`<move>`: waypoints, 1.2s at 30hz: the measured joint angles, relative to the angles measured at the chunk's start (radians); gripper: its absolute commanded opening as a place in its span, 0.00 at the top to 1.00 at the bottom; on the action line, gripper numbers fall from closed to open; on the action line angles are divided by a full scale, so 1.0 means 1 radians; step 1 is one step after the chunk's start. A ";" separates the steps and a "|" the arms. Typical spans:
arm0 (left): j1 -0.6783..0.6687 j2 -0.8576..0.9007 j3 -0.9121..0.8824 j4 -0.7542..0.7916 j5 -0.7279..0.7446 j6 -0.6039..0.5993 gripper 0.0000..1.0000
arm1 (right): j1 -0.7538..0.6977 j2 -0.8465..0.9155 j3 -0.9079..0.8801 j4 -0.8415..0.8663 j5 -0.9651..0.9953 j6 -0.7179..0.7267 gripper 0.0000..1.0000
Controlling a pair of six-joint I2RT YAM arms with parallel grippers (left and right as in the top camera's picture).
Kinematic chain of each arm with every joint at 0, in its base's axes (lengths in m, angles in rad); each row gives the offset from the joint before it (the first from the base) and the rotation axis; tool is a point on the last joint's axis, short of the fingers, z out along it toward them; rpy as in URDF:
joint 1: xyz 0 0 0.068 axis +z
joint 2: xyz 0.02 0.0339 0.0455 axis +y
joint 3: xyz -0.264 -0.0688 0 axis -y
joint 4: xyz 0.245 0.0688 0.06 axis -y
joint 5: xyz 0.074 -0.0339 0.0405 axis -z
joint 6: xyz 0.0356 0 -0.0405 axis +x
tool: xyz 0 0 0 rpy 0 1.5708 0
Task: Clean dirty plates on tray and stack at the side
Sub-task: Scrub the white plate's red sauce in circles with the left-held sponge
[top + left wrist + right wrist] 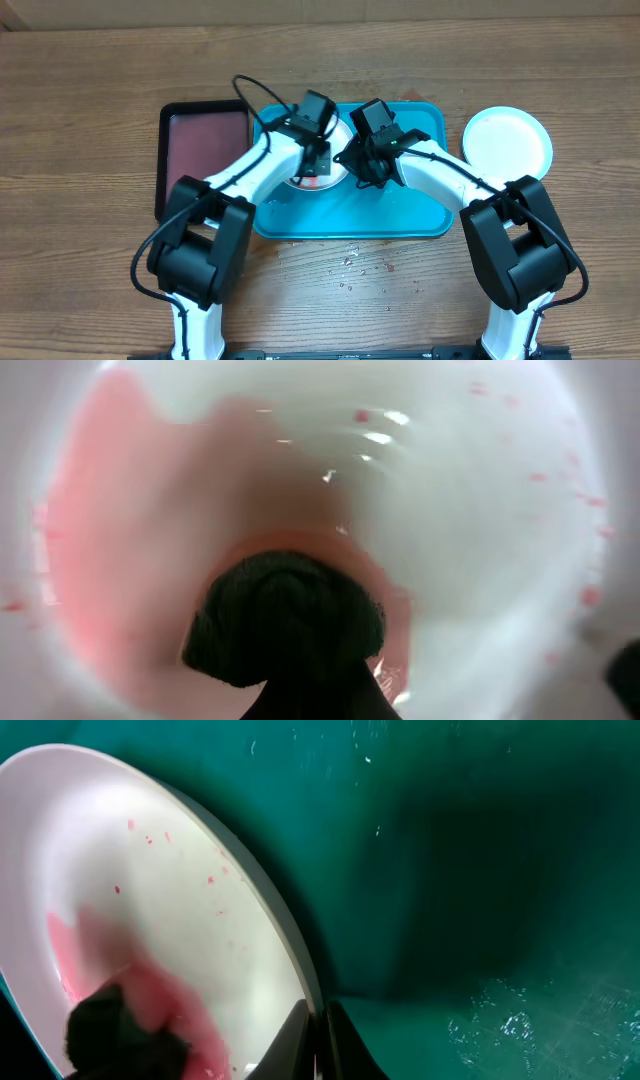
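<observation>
I am mid-wipe on the small round white plastic plate (180,890), which looks tipped up inside the large turquoise-blue rectangular plastic tray (420,215) at the middle of the desk (90,80). My right end effector (320,1025) is pinched tight on the plate's rim, steadying it. My left end effector (317,160) presses a dark cloth wad (285,620) into the plate. It seems clamped on the wad, though the wad hides the fingers.

A pink film (110,560) covers much of the plate. I judge the next move is more sweeps across it, then a carry toward the right edge, where a pale round plate (507,142) lies just beside the tray.

The left wrist view shows how far the film spreads. Only the right wrist view shows the rim grip, and only overhead shows the stacking spot.
</observation>
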 measured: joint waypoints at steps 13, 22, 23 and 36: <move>0.007 0.016 -0.014 0.158 0.023 -0.003 0.96 | -0.008 0.000 0.000 -0.007 0.005 -0.007 0.96; 0.058 0.040 -0.022 0.325 0.046 0.016 0.96 | -0.008 0.000 0.003 -0.034 -0.005 -0.053 0.96; 0.061 0.042 -0.022 0.343 0.045 0.016 0.96 | -0.008 0.000 0.004 -0.041 -0.006 -0.057 0.96; 0.072 0.049 -0.029 0.362 0.121 0.114 0.96 | -0.007 -0.002 0.006 -0.068 -0.029 -0.108 0.96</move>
